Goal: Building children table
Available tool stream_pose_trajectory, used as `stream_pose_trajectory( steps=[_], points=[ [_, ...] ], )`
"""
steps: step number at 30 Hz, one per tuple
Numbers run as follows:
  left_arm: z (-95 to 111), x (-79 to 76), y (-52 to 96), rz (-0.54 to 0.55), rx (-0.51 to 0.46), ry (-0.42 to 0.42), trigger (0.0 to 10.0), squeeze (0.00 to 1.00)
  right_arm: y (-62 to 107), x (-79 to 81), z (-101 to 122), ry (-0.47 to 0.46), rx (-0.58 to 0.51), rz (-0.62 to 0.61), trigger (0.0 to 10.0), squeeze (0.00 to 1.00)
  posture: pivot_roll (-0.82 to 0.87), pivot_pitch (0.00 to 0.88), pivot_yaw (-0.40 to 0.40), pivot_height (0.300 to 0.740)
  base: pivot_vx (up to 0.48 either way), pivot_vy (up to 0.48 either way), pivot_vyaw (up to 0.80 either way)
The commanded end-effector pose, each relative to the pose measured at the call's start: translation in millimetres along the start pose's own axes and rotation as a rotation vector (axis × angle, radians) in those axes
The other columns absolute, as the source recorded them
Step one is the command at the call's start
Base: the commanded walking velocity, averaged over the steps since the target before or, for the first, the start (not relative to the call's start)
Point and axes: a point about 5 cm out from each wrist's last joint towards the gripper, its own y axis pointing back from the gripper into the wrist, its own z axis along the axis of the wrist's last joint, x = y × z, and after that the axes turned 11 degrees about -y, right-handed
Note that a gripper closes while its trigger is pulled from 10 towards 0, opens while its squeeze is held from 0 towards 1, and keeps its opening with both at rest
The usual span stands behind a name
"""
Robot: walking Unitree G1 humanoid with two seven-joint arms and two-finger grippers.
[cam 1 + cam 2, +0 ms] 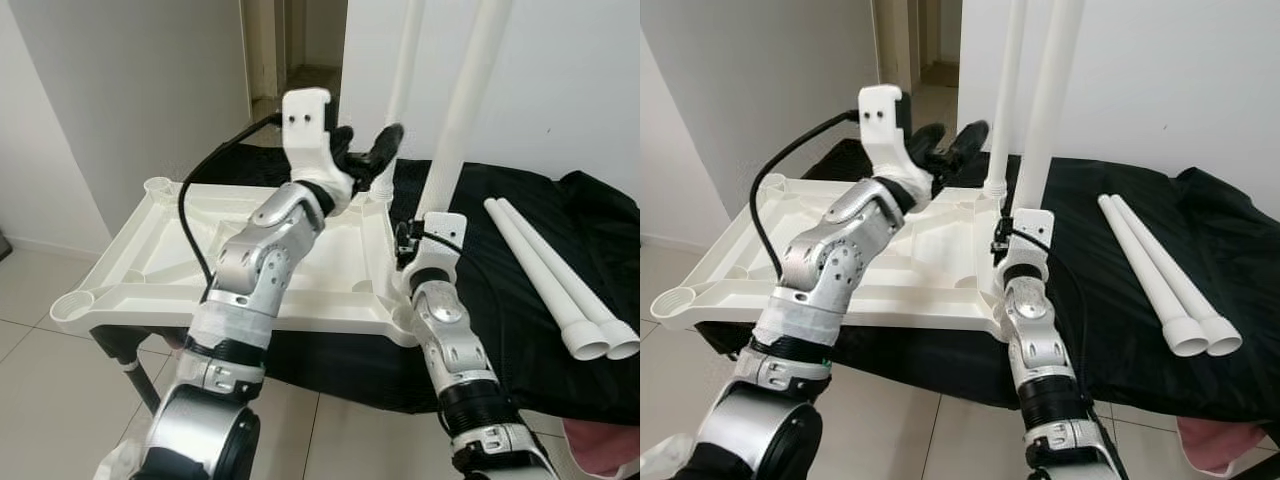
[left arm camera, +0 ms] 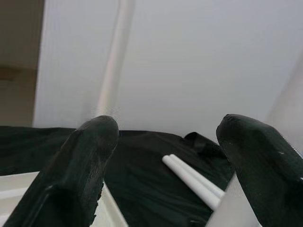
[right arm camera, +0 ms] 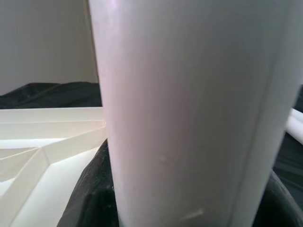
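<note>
While right gripper (image 3: 189,208) clasps near leg (image 1: 1045,110), fingertips hidden, left gripper (image 1: 368,150) open, empty.

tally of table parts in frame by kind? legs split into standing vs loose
Tabletop, upside down: 1
Legs standing upright at its corners: 2, far leg and near leg, the near one held by the right gripper
Loose legs lying on the black cloth: 2, and
Total: 5 parts, 4 of them legs

Black-draped table (image 1: 520,300) across frame centre; white upturned tabletop (image 1: 150,265) at left, two white legs (image 1: 560,285) lying right.
</note>
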Motion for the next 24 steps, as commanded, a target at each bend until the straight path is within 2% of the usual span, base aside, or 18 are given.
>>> stream_pose_trajectory(
  steps=[1, 6, 10, 13, 18, 21, 23, 24],
  points=[
    [-3, -0.4, 6.0, -0.007, -0.005, -0.042, 10.0, 0.00, 3.1, -0.8, 3, -0.003, -0.026, 0.028, 10.0, 0.00, 0.00, 0.035, 0.016, 0.740, 0.000, 0.000, 0.00],
    [-10, -2.1, 12.2, -0.025, 0.006, -0.049, 10.0, 0.00, 6.4, -2.6, 1, -0.006, -0.020, 0.042, 10.0, 0.00, 0.00, 0.041, 0.017, 0.740, 0.000, 0.000, 0.00],
    [-22, -7.0, 23.4, -0.059, 0.034, -0.054, 10.0, 0.00, 11.9, -5.9, -4, 0.017, -0.011, 0.057, 10.0, 0.00, 0.00, 0.052, 0.015, 0.740, 0.000, 0.000, 0.00],
    [-39, -13.1, 38.7, -0.093, 0.068, -0.078, 10.0, 0.00, 20.3, -7.9, -9, 0.050, -0.006, 0.102, 10.0, 0.00, 0.01, 0.062, 0.015, 0.740, 0.000, 0.000, 0.00],
    [-49, -16.2, 47.0, -0.107, 0.088, -0.101, 10.0, 0.00, 26.2, -8.7, -13, 0.060, -0.005, 0.140, 10.0, 0.00, 0.01, 0.066, 0.014, 0.740, 0.000, 0.000, 0.00],
    [-58, -18.7, 54.8, -0.122, 0.118, -0.121, 10.0, 0.00, 30.8, -10.4, -16, 0.056, 0.007, 0.158, 10.0, 0.00, 0.01, 0.074, 0.015, 0.740, 0.000, 0.000, 0.00],
    [-67, -24.7, 65.2, -0.170, 0.153, -0.144, 10.0, 0.00, 35.7, -13.3, -21, 0.055, 0.026, 0.167, 10.0, 0.00, 0.01, 0.082, 0.018, 0.740, 0.000, 0.000, 0.00],
    [-67, -24.7, 65.2, -0.170, 0.153, -0.144, 10.0, 0.00, 35.7, -13.3, -21, 0.055, 0.026, 0.167, 10.0, 0.00, 0.01, 0.082, 0.018, 0.740, 0.000, 0.000, 0.00]
  ],
)
